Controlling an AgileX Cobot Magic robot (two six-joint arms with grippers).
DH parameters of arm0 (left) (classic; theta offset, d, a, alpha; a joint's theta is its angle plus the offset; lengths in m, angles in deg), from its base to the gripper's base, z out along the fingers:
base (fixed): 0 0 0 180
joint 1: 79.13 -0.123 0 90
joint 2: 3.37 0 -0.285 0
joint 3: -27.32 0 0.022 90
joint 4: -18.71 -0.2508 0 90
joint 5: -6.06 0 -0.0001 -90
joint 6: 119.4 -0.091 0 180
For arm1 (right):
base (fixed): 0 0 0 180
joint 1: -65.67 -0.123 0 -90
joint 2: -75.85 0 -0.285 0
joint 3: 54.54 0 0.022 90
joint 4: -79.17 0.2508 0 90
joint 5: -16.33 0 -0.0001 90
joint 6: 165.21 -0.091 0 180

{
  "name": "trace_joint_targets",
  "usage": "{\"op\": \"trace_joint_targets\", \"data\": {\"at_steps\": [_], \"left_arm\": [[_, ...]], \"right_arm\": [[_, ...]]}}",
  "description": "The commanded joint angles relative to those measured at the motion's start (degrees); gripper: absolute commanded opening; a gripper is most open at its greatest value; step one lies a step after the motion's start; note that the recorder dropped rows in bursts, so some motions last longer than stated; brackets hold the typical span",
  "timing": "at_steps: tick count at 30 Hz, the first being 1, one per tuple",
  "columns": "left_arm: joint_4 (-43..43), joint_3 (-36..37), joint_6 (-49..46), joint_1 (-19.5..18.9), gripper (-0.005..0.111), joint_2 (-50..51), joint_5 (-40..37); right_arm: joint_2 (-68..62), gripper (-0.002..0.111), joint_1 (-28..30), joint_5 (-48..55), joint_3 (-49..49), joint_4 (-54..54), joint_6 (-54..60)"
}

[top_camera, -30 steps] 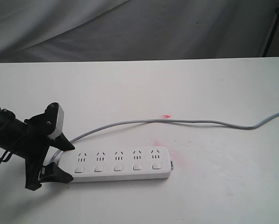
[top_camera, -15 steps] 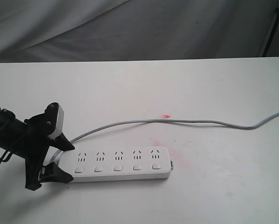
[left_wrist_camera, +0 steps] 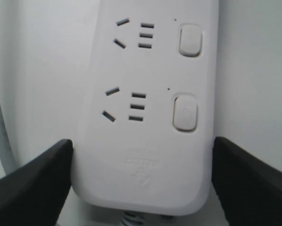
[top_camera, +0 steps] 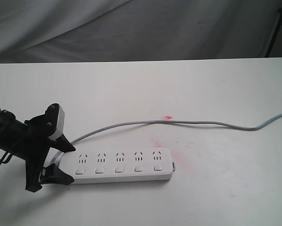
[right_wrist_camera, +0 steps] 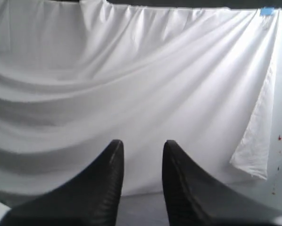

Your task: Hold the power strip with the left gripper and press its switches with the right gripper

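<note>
The long white power strip (top_camera: 122,165) lies flat near the table's front, its five switches (top_camera: 118,169) in a row along the near side. My left gripper (top_camera: 71,165) straddles the strip's left, cord end, one black finger against each long edge. In the left wrist view both fingers (left_wrist_camera: 42,174) press on the sides of the power strip (left_wrist_camera: 145,141), with two switches (left_wrist_camera: 185,113) visible beyond; the left gripper (left_wrist_camera: 142,160) is shut on it. My right gripper (right_wrist_camera: 142,146) is out of the exterior view, open and empty, facing white cloth.
The thin grey cord (top_camera: 188,122) curves from the strip's left end across the white table (top_camera: 131,89) to the right edge. Faint red stains (top_camera: 162,143) mark the table by the strip's right end. Grey cloth (top_camera: 131,28) hangs behind; a dark stand (top_camera: 277,28) is at the far right.
</note>
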Motion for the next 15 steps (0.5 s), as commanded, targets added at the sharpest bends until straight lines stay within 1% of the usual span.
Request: {"op": "trace_joint_targets", "data": {"at_steps": [1,4,6,8,12,15], "left_arm": [[1.06,-0.12,-0.11,0.24,0.048,0.10,-0.11],[1.06,-0.12,-0.11,0.24,0.048,0.10,-0.11],[1.06,-0.12,-0.11,0.24,0.048,0.10,-0.11],[1.06,-0.12,-0.11,0.24,0.048,0.10,-0.11],[1.06,-0.12,-0.11,0.24,0.048,0.10,-0.11],[1.06,-0.12,-0.11,0.24,0.048,0.10,-0.11]], "right_arm": [[-6.96,0.021,0.43,-1.27,3.82,-17.13,-11.30],[-10.60,0.012,0.43,-0.86,3.82,-17.13,-10.62],[-13.46,0.006,0.43,-2.96,3.82,-17.13,-8.21],[-16.81,0.005,0.43,-6.21,3.82,-17.13,-7.39],[-22.44,0.005,0.43,-8.57,3.82,-17.13,-7.39],[-26.01,0.005,0.43,-13.78,3.82,-17.13,-6.47]]}}
